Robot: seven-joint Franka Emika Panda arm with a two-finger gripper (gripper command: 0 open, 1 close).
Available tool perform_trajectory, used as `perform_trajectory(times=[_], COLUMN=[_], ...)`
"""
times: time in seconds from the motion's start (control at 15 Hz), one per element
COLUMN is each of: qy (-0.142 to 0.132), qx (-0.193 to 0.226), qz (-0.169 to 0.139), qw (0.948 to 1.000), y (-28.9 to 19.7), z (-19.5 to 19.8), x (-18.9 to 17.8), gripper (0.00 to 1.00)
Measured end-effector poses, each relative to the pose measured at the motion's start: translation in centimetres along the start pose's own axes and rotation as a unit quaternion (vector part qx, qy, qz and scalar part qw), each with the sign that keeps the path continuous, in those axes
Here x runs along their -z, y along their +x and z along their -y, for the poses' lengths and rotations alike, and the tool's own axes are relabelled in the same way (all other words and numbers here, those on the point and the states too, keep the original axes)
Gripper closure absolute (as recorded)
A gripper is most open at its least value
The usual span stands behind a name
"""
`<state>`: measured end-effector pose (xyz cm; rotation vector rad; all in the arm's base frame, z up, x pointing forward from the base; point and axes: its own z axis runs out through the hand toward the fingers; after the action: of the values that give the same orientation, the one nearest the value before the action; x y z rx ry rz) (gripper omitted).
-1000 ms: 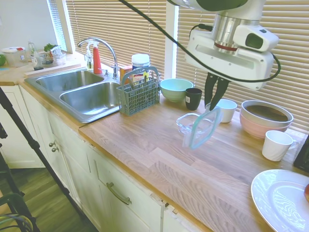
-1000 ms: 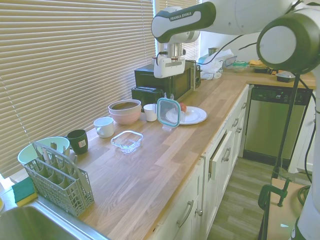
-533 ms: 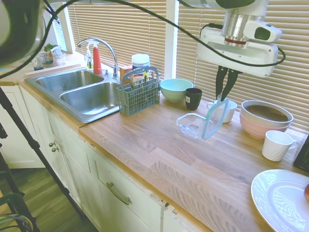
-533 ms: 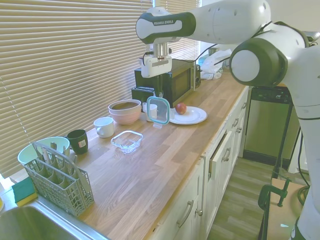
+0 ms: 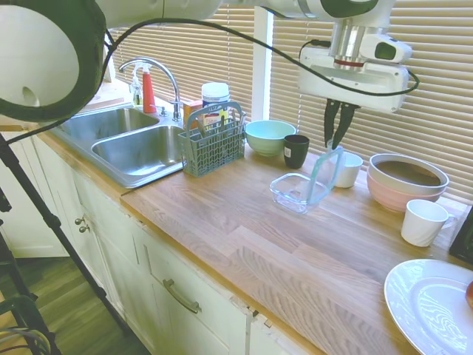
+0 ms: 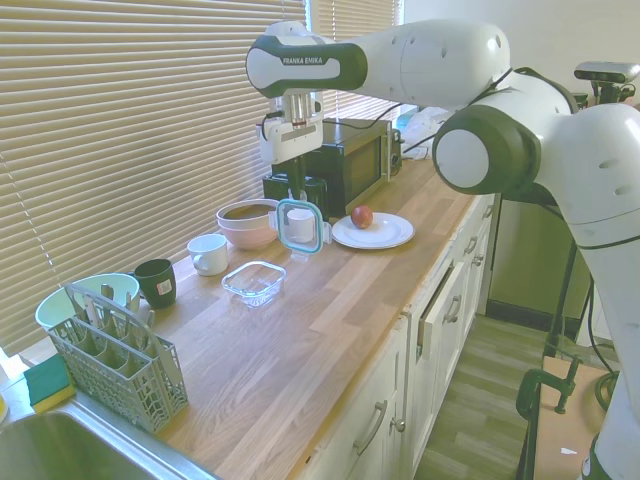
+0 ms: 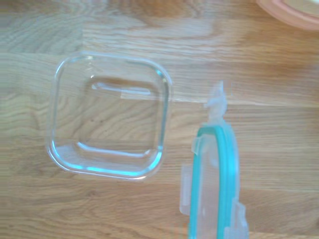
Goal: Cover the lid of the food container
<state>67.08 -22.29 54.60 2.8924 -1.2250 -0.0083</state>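
First exterior view: the gripper [image 5: 336, 143] pinches the lid [image 5: 326, 173] by its top edge, so it hangs upright above the counter [image 5: 244, 237], just beside the open food container [image 5: 293, 191]. Pickup looks done; tilting flat, aligning and lowering remain. The arm reaches down vertically from above.

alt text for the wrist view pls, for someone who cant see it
Seen from above, an empty clear square food container sits on a wooden counter, with nothing covering it. Beside it, apart from it, a clear lid with a teal rim rises edge-on from the picture's bottom edge. A sliver of a pink bowl shows in one corner.
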Motion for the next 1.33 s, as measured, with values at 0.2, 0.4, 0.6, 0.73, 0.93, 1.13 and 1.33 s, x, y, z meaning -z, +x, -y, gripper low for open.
perform_trajectory(times=[0.2, 0.4, 0.6, 0.73, 0.93, 1.13, 1.33], qy=[-0.006, -0.011, -0.009, -0.007, -0.009, -0.014, -0.018], qx=[0.002, 0.001, -0.003, -0.008, -0.014, -0.012, -0.01], qz=[-0.002, -0.003, -0.01, -0.013, -0.011, -0.007, -0.005], qw=[1.0, 0.9999, 0.9999, 0.9999, 0.9998, 0.9998, 0.9998], y=[-0.7, -0.7, -0.5, -0.3, 0.2, 0.5, 0.7], z=[2.4, 3.2, 2.7, 2.0, 1.2, 1.8, 2.2], x=[-0.5, -0.5, 0.5, 1.3, 1.2, 0.1, -0.4], gripper=[1.0, 1.0, 1.0, 1.0, 1.0, 1.0, 1.0])
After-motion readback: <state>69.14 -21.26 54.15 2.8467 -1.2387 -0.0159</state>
